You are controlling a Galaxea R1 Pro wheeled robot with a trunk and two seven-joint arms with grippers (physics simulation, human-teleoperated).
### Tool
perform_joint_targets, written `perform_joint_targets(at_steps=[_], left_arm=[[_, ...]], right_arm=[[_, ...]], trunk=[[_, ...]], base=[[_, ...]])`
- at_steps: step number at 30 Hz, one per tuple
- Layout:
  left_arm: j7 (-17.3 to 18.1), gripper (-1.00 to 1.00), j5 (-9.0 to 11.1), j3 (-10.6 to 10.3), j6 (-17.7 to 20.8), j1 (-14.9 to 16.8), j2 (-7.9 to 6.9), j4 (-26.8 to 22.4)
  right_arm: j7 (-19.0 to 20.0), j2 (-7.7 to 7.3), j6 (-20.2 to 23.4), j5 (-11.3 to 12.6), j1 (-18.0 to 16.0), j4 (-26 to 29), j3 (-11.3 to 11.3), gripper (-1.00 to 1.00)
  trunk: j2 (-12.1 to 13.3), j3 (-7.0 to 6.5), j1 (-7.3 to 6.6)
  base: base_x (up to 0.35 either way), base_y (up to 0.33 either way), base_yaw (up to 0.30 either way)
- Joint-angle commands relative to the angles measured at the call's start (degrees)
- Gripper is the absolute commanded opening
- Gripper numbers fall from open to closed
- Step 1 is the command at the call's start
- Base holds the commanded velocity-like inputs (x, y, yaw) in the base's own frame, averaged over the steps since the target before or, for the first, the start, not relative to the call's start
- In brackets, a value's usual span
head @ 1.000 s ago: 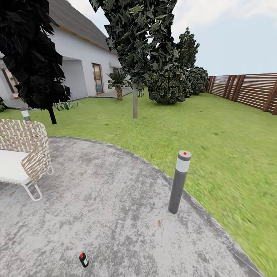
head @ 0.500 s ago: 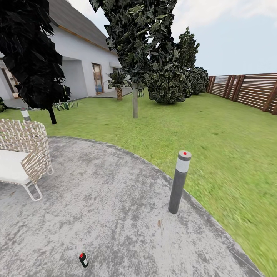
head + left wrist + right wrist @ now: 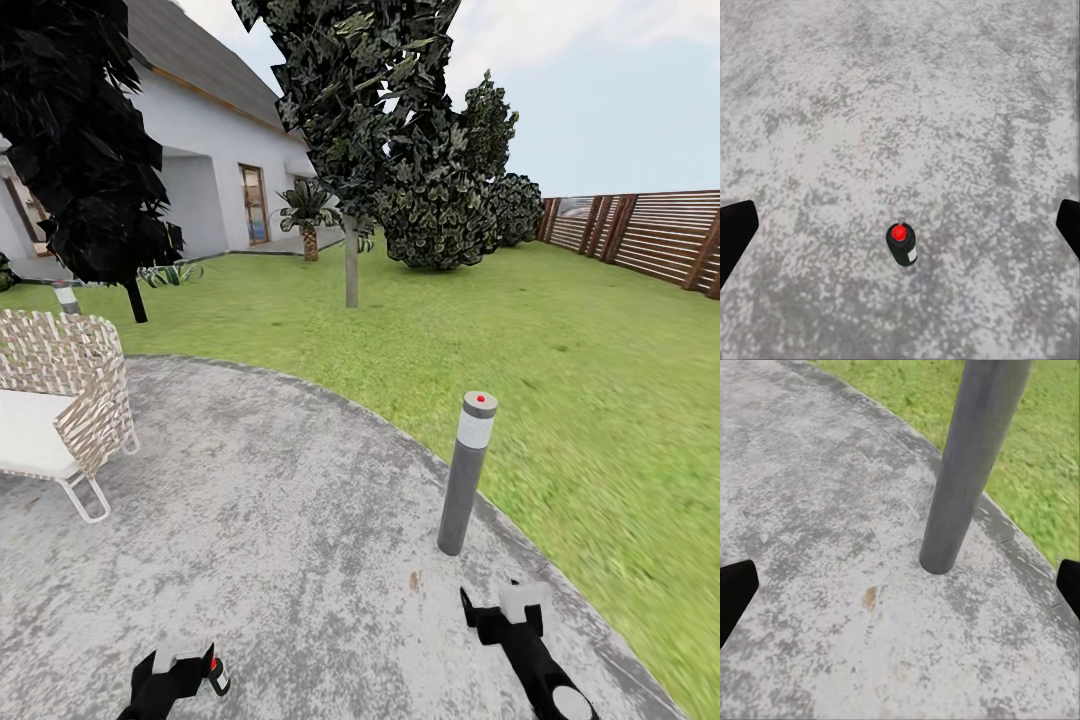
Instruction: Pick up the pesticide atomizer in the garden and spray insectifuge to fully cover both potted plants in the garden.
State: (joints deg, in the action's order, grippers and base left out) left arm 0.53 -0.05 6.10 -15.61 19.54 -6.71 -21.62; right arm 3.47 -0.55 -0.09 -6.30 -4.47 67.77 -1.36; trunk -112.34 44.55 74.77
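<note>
A white house (image 3: 200,150) with a grey roof stands at the far left of the garden, and a green lawn (image 3: 560,350) runs from it to a brown slatted wooden fence (image 3: 650,235) at the right. Dark trees (image 3: 370,90) rise over the grass, a big round dark bush (image 3: 440,215) sits behind them, and a small palm (image 3: 305,215) grows near the house door. Nearer lies the round grey stone patio (image 3: 280,500), its curved edge meeting the lawn. A woven wicker chair (image 3: 60,400) with a white cushion stands on the patio's left side. A grey bollard lamp (image 3: 465,470) with a pale band and red top stands upright near the patio's edge; the right wrist view looks at its post (image 3: 967,465) from close by. The right gripper (image 3: 505,612) hangs low over the stone just before that bollard, its jaws spread wide, with only the dark fingertips (image 3: 735,589) at the frame's sides. The left gripper (image 3: 183,668) hovers low over the patio with its jaws likewise spread apart and holding nothing. The pesticide atomizer (image 3: 217,675), a small dark bottle with a red cap, stands on the stone right beside the left gripper; in the left wrist view it (image 3: 901,244) sits between the parted fingertips (image 3: 733,232), well clear of both.
</note>
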Motion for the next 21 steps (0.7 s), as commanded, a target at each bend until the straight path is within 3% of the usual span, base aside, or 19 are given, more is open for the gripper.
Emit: perform_joint_targets(at_steps=[1, 10, 21], left_arm=[[0.1, 1.00, -0.1, 0.1, -0.2, 0.0, -0.02, 0.1], [0.1, 1.00, 0.1, -0.4, -0.2, 0.1, 0.09, -0.4], [1.0, 1.00, 0.0, -0.4, -0.3, 0.2, 0.12, -0.5]], right_arm=[[0.4, 0.07, 1.9, -0.6, 0.0, 1.4, -0.1, 1.00], [0.4, 0.11, 4.3, -0.6, 0.0, 2.8, 0.0, 1.00], [0.2, 0.11, 4.2, -0.6, 0.0, 2.8, 0.0, 1.00]], trunk=[[0.0, 0.05, -0.01], [0.0, 0.09, -0.01], [0.0, 0.68, -0.01]], base=[[0.000, 0.000, 0.000], [0.000, 0.000, 0.011], [0.000, 0.000, 0.203]])
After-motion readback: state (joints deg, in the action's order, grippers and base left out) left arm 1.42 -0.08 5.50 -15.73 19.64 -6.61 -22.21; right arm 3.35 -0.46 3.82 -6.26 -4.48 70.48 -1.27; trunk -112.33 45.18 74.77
